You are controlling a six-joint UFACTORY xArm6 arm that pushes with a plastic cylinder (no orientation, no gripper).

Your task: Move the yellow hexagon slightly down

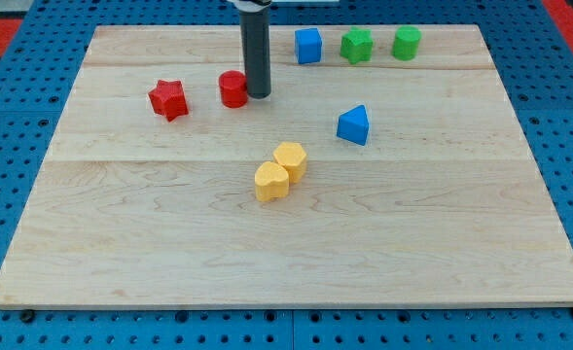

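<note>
The yellow hexagon lies near the middle of the wooden board, touching a second yellow block just below and left of it. My tip rests on the board above them, right beside the red cylinder. The tip is well above the yellow hexagon and slightly to its left, with bare board between them.
A red star lies left of the red cylinder. A blue triangular block sits right of centre. Along the view's top stand a blue block, a green star-like block and a green block. The wooden board sits on blue pegboard.
</note>
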